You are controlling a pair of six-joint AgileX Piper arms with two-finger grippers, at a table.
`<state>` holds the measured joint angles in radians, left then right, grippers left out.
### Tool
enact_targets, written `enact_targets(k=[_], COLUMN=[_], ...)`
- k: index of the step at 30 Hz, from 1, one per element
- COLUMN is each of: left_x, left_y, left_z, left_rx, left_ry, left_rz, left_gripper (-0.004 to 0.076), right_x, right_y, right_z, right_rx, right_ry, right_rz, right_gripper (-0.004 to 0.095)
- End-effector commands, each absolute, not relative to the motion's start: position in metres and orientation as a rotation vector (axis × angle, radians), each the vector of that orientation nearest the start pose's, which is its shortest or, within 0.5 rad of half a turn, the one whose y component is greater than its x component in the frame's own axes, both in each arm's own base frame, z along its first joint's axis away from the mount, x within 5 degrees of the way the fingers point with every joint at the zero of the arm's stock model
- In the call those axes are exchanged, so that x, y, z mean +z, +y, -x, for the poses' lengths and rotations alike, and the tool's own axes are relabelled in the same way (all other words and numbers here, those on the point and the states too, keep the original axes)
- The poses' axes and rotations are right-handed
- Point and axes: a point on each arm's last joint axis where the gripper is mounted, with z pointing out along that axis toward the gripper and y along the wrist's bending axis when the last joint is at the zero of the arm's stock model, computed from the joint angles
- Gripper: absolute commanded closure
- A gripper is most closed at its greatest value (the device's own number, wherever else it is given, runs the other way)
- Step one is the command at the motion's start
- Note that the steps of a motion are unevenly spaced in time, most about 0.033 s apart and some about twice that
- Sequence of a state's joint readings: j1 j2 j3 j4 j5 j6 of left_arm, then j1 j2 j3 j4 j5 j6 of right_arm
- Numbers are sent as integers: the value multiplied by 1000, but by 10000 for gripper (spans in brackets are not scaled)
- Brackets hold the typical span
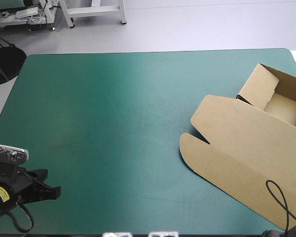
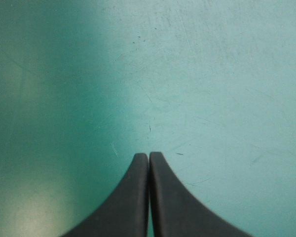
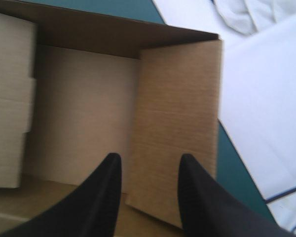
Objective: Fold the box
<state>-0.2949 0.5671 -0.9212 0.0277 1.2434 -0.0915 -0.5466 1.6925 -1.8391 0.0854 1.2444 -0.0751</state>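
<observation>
Box [image 1: 237, 143] lies at right edge, teal-green cover [image 1: 103, 123] stretching leftward.

Teal-green table [image 1: 113, 123], brown box [image 1: 237, 143] at right

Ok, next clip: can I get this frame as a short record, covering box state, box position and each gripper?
box state: the box is part-formed, with walls raised into an open tray at its far end and the lid lying flat
box position: right side of the teal-green table, running out past the view's right edge
left gripper: shut, at the near-left corner over bare cover, well away from the box
right gripper: open, over the tray's inside, a raised wall just ahead
grip: neither gripper holds the box
</observation>
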Motion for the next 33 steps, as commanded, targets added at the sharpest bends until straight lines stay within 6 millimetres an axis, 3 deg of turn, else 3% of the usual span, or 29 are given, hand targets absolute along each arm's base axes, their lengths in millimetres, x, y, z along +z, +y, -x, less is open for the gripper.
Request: enact_targets(k=[1,3,7,11,15,20,25,33], left_x=[379,378,371,347,326,314,303,293], left_y=[-18,-18,-17,-16,-14,-8,-4,-1], left_z=[-65,-65,-64,-60,-49,-31,-18,-9], left_rx=[-166,-159,-159,-155,-175,-184,-186,-183], left_ry=[2292,2274,2198,2221,2216,2169,2124,2125], left_rz=[-242,-256,-260,-265,-263,-255,-259,-259], left_gripper=[732,732,733,732,732,732,732,732], right_x=[453,470,487,483,464,438,399,329], right_y=[-150,-135,-103,-63,-24,6,10,13], right_z=[-278,-259,-225,-201,-173,-136,-100,-68], right_rx=[-47,-30,69,103,118,181,151,154], right_ry=[2353,2302,2222,2242,2296,2304,2306,2356], right_rz=[-509,-465,-418,-270,-72,100,120,109], right_gripper=[773,926,913,913,913,913,917,921])
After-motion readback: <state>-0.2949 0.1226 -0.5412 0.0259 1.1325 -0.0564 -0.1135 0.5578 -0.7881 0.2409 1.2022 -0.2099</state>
